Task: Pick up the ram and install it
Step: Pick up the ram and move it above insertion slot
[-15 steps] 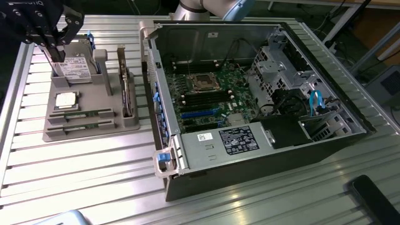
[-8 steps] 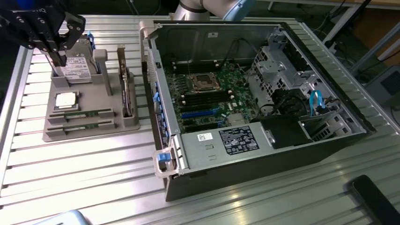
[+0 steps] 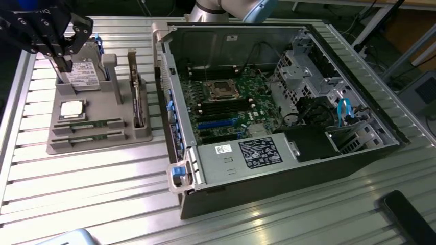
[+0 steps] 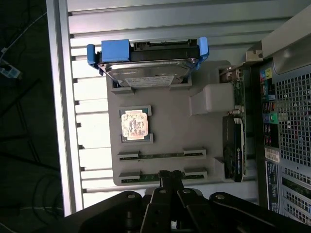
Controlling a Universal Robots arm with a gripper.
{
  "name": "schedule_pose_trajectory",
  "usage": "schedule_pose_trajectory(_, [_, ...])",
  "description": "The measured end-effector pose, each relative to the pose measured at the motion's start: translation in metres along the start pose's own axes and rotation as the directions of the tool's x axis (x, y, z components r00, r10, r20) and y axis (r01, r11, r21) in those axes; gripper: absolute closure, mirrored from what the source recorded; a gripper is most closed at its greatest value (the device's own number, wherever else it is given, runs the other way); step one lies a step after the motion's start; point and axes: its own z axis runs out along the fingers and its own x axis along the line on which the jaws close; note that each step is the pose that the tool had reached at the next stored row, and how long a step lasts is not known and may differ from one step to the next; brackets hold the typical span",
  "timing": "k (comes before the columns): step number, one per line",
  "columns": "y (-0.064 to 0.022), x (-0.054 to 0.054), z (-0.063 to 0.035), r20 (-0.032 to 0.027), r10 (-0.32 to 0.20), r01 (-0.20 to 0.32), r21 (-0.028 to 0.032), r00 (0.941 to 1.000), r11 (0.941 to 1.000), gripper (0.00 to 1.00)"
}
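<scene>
- Black robot gripper [image 3: 63, 60] at the exterior view's upper left, raised over the hard-drive end of a grey plastic parts holder [image 3: 105, 108].
- Claw fingers pressed together, with nothing clamped between them.
- From the wrist camera, closed fingertips of the gripper [image 4: 170, 175] lined up across the middle of the outer ram stick [image 4: 148, 176], hiding that stretch of it. No contact visible, and no way to judge the height above it.
- Two long, narrow green circuit-board ram sticks lying flat and parallel in grey end clips on the holder [image 4: 170, 126], both seated and unlifted.
- Outer ram stick [image 3: 87, 137] along the holder's edge farthest from the hard drive, inner ram stick [image 3: 89, 124] just beside it, toward the processor; inner ram stick [image 4: 163, 156] uncovered from end to end.
- Square silver processor chip [image 3: 73, 109] in its own recess, between the ram sticks and the hard drive.
- Silver hard drive in a blue plastic bracket [image 3: 85, 74] standing on edge at the holder's far end.
- Dark expansion card [image 3: 138, 102] upright on edge along the holder's side nearest the computer.
- Open black-and-silver desktop computer case [image 3: 272, 184] lying on its side at the exterior view's right of the holder, green motherboard [image 3: 228, 109] exposed inside.
- All of it on a slatted aluminium table [image 3: 89, 184].
</scene>
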Motion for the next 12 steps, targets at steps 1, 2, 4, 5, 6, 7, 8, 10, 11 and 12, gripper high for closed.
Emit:
schedule_pose_trajectory(1, [0.0, 0.0, 0.0, 0.0, 0.0, 0.0, 0.0, 1.0, 1.0, 0.9])
schedule_pose_trajectory(2, [0.0, 0.0, 0.0, -0.0001, 0.0, 0.0, 0.0, 1.0, 1.0, 0.9])
schedule_pose_trajectory(4, [0.0, 0.0, 0.0, 0.0, 0.0, 0.0, 0.0, 1.0, 1.0, 0.77])
schedule_pose_trajectory(5, [0.0, 0.0, 0.0, 0.0, 0.0, 0.0, 0.0, 1.0, 1.0, 0.71])
schedule_pose_trajectory(6, [0.0, 0.0, 0.0, 0.0, 0.0, 0.0, 0.0, 1.0, 1.0, 0.64])
schedule_pose_trajectory(7, [0.0, 0.0, 0.0, 0.0, 0.0, 0.0, 0.0, 1.0, 1.0, 0.64])
schedule_pose_trajectory(8, [-0.0001, 0.0, 0.0033, 0.0045, 0.0, 0.0, -0.0004, 1.0, 1.0, 0.64])
schedule_pose_trajectory(10, [-0.0005, 0.0, 0.0126, 0.005, 0.0, 0.0, -0.0004, 1.0, 1.0, 0.64])
schedule_pose_trajectory(11, [-0.0006, 0.0, 0.016, 0.005, 0.0, 0.0, -0.0004, 1.0, 1.0, 0.64])
schedule_pose_trajectory(12, [-0.0008, 0.0, 0.0194, 0.0049, 0.0, 0.0, -0.0004, 1.0, 1.0, 0.64])
